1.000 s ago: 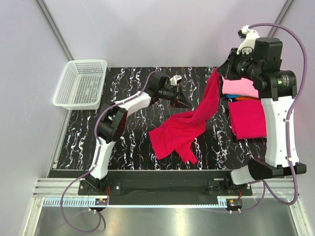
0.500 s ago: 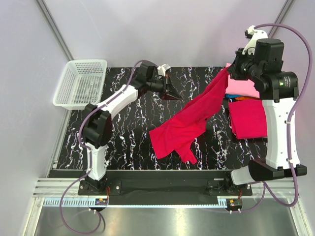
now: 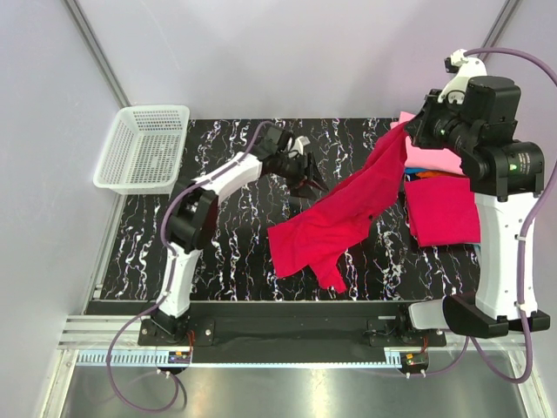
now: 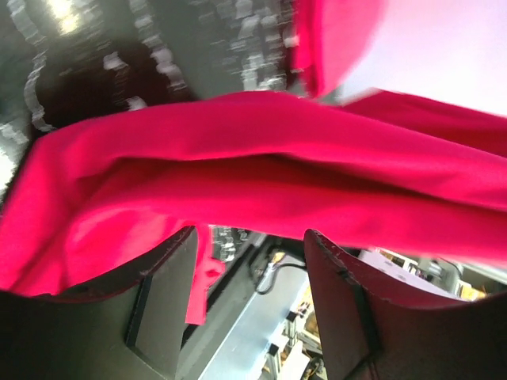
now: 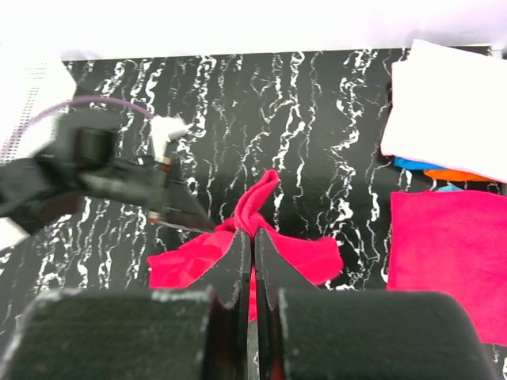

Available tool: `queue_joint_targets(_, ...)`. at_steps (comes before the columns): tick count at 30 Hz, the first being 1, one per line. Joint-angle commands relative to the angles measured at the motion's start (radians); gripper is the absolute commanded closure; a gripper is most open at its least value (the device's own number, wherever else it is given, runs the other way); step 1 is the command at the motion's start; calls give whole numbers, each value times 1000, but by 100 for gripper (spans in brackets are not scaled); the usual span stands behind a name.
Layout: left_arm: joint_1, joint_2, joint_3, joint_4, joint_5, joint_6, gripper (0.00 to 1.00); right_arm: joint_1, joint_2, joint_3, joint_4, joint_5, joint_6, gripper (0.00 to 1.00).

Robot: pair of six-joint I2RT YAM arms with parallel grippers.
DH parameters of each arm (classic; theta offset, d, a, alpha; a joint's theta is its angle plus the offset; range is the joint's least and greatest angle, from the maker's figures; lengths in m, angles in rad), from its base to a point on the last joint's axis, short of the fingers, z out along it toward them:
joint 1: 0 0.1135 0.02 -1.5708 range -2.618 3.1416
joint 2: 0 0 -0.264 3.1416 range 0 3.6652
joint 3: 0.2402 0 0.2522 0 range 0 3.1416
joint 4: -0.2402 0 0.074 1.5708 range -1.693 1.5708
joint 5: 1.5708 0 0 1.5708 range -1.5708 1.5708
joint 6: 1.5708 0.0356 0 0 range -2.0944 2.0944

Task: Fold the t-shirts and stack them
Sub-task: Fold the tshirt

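Note:
A crimson-red t-shirt (image 3: 335, 218) hangs slanting from its raised corner down to the black marbled table (image 3: 226, 226), where its lower part lies crumpled. My right gripper (image 3: 409, 132) is up at the back right, shut on that corner; in the right wrist view the cloth (image 5: 261, 198) bunches between its closed fingers (image 5: 253, 234). My left gripper (image 3: 315, 181) is open at the shirt's upper left edge. In the left wrist view the red cloth (image 4: 261, 158) stretches just past the parted fingertips (image 4: 249, 233), unclamped. Folded shirts are stacked at the right: pink (image 3: 428, 157) at the back, red (image 3: 439, 209) in front.
A white mesh basket (image 3: 144, 148) stands at the table's back left corner. Orange and blue cloth edges (image 3: 424, 175) show between the pink and red folded shirts. The right arm's white column (image 3: 500, 252) rises beside the stack.
My left gripper was shut and has opened, swinging back toward the shirt's edge. The right gripper has carried the shirt's corner a little farther right, pulling the cloth tauter.

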Motion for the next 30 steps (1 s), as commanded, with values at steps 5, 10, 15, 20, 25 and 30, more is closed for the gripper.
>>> queue_joint_targets(5,-16,96,50,-81,-110,28,40,-1,-32,92,-22,-153,52,100)
queue_joint_targets(10,-32,187,170,-81,-78,-28,40,-1,-44,108,-32,-351,71,100)
queue_joint_targets(15,-47,248,309,-79,-61,-80,39,-1,-73,102,-42,-468,48,100)
queue_joint_targets(20,-53,277,363,-79,-41,-97,34,-1,-107,115,-29,-520,41,100)
queue_joint_targets(25,-87,267,334,-77,-6,-57,38,-1,-113,149,-29,-513,52,100)
queue_joint_targets(30,-112,215,288,-73,74,-15,59,-1,-110,160,-43,-422,57,100)
